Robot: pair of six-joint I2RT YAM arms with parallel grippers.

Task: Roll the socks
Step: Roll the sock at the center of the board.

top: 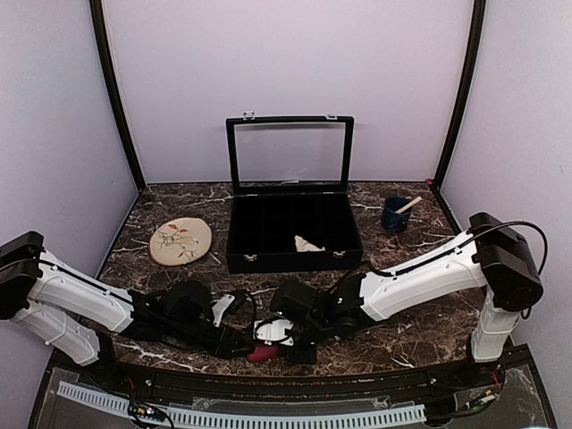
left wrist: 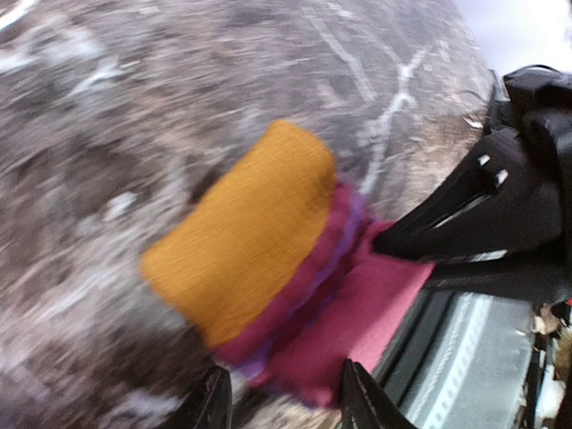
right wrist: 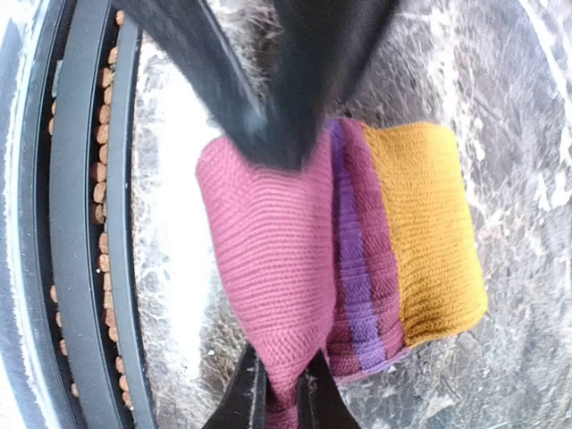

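Note:
The maroon-purple sock [right wrist: 295, 259] with an orange end [right wrist: 429, 232] lies folded on the marble table near its front edge, showing as a small red patch [top: 262, 354] in the top view. My right gripper [right wrist: 279, 393] is shut on the sock's maroon edge. In its own blurred view my left gripper [left wrist: 284, 407] stands open, its fingertips [left wrist: 211, 402] on either side of the maroon end [left wrist: 357, 313]. Both grippers meet over the sock [top: 255, 338]. The cream-beige sock [top: 308, 243] lies inside the black box.
An open black box [top: 243, 234] with a glass lid stands at mid-table. A tan oval mat [top: 180, 241] lies to its left. A blue cup [top: 396, 214] with a stick stands back right. A black rail [right wrist: 80, 223] runs along the front edge.

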